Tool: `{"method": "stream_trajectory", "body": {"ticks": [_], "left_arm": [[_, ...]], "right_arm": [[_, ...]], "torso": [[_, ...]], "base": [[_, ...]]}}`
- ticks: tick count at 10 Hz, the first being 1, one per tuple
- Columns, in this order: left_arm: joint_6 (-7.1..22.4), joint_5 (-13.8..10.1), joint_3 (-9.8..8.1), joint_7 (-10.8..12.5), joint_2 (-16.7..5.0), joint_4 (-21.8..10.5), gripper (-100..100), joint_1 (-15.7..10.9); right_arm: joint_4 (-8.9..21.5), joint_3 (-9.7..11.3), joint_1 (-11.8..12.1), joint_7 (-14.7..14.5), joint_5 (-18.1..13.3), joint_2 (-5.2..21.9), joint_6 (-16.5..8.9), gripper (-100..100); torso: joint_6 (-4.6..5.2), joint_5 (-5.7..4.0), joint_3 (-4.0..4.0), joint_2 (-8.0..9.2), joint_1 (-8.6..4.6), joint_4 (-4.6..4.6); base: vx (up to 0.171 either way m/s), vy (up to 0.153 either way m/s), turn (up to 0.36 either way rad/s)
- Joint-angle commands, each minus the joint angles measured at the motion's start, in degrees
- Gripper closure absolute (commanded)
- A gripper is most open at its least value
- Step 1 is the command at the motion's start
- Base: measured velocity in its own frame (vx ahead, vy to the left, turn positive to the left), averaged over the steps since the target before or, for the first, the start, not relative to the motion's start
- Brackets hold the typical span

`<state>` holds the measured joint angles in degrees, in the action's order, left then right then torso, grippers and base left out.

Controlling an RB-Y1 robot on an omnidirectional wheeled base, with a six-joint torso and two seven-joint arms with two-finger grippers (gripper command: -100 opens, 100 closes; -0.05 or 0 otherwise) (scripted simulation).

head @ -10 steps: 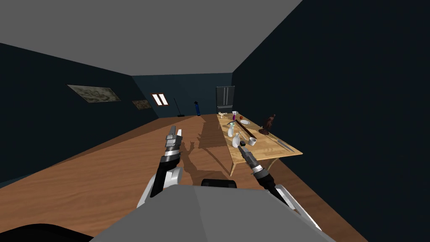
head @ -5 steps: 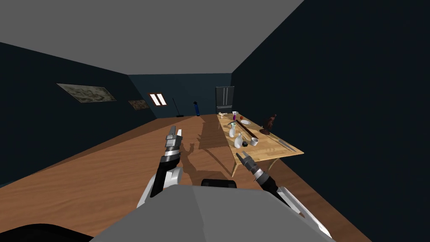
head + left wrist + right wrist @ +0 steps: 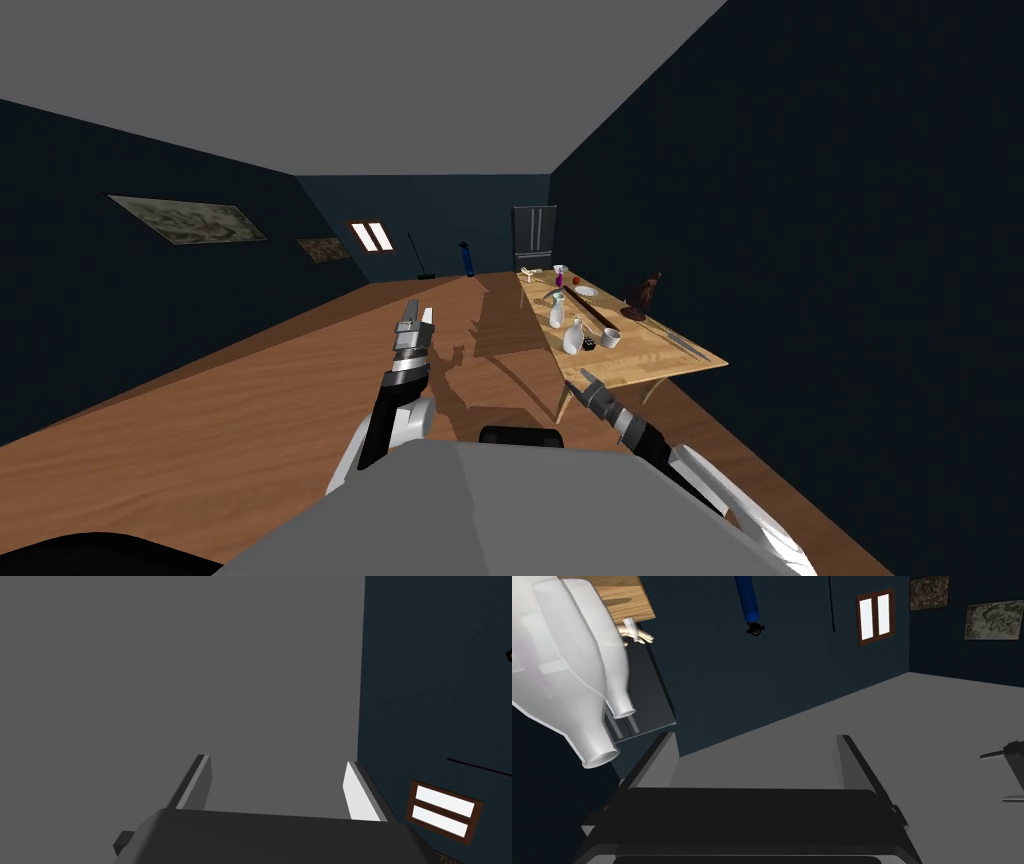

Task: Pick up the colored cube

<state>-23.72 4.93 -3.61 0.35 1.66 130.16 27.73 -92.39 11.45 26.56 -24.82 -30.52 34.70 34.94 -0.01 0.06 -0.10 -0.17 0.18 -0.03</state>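
A small dark cube lies on the wooden table, near its front end, between a white vase and a white cup. My right gripper hangs open just short of the table's front edge, below and in front of the cube, holding nothing. In the right wrist view its fingers stand apart with two white vases close beside one finger. My left gripper is raised over the floor to the left, open and empty.
Further along the table are another vase, a long dark stick, a dark figurine, a plate and small items. A dark wall runs behind the table. Wooden floor stretches left; a fridge stands at the far end.
My right gripper has drawn back from beside the cube, off the table's front edge toward my body. The cube stays on the table. My head view has moved slightly forward.
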Motion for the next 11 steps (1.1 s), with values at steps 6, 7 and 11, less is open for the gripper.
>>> {"method": "stream_trajectory", "body": {"ticks": [6,7,11], "left_arm": [[0.0,0.0,0.00,0.0,0.0,0.0,0,0.0],[0.0,0.0,0.00,0.0,0.0,0.0,0,0.0],[0.0,0.0,0.00,0.0,0.0,0.0,0,0.0]], "right_arm": [[7.4,1.9,-1.6,-4.6,-10.0,8.6,2.3,-100],[9.4,2.5,-2.2,-5.9,-12.1,11.0,2.9,-100],[13.9,3.6,-3.6,-8.6,-18.3,16.1,4.0,-100]], "torso": [[0.00,0.01,-0.08,-0.15,0.03,-0.03],[0.00,0.00,-0.07,-0.12,0.01,-0.03],[-0.01,-0.01,-0.14,-0.24,-0.07,-0.05]], "base": [[0.061,0.068,-0.031],[0.070,0.074,-0.030],[0.097,0.043,-0.019]]}}
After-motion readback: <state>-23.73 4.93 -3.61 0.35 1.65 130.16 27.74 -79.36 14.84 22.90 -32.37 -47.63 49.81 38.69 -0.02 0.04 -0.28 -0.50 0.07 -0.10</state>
